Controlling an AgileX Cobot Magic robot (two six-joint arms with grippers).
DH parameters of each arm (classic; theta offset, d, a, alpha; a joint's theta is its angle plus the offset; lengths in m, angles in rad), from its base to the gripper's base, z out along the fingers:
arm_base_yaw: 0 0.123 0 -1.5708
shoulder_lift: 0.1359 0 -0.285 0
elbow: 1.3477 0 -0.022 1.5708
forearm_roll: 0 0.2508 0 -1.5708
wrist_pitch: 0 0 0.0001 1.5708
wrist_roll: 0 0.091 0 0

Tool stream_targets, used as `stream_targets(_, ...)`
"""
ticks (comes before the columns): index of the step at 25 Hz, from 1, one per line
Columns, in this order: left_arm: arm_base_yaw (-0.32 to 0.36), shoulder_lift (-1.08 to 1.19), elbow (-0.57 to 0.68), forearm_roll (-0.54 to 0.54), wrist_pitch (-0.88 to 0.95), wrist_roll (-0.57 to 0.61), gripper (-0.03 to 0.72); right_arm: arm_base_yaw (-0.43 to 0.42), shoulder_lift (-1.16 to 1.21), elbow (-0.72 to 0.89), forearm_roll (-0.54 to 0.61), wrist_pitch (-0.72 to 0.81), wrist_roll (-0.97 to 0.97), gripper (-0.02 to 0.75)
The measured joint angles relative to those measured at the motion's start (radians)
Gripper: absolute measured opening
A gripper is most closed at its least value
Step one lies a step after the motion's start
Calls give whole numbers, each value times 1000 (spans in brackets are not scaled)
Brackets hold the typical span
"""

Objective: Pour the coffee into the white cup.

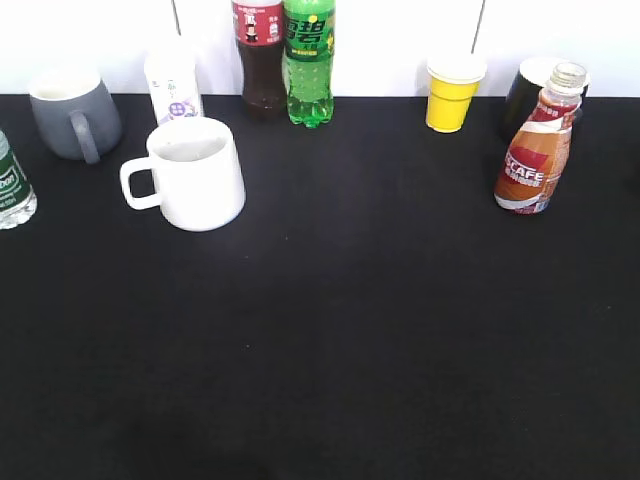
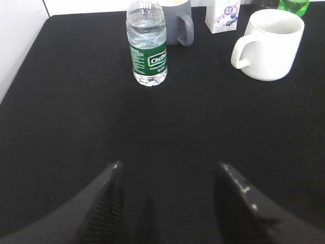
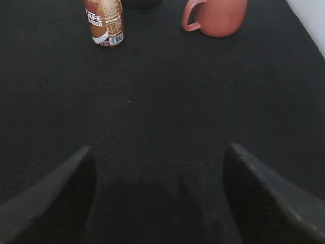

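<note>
The coffee bottle, brown with an orange-red and white label and no cap, stands upright at the right of the black table; the right wrist view shows its lower part far ahead to the left. The white cup, handle to the left, stands at the left; it also shows in the left wrist view at the top right. My left gripper is open and empty above bare cloth. My right gripper is open and empty. Neither gripper shows in the exterior view.
A grey mug, a water bottle, a small white carton, a cola bottle, a green soda bottle, a yellow paper cup and a black mug stand along the back. A pink mug stands right of the coffee.
</note>
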Motion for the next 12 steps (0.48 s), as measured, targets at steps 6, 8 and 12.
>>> stream_targets(6,98,0,0,0,0,1,434,0,0,0,0,0,0,591)
stream_targets(8,104,0,0,0,0,1,434,0,0,0,0,0,0,591)
stream_targets(12,104,0,0,0,0,1,433,0,0,0,0,0,0,591)
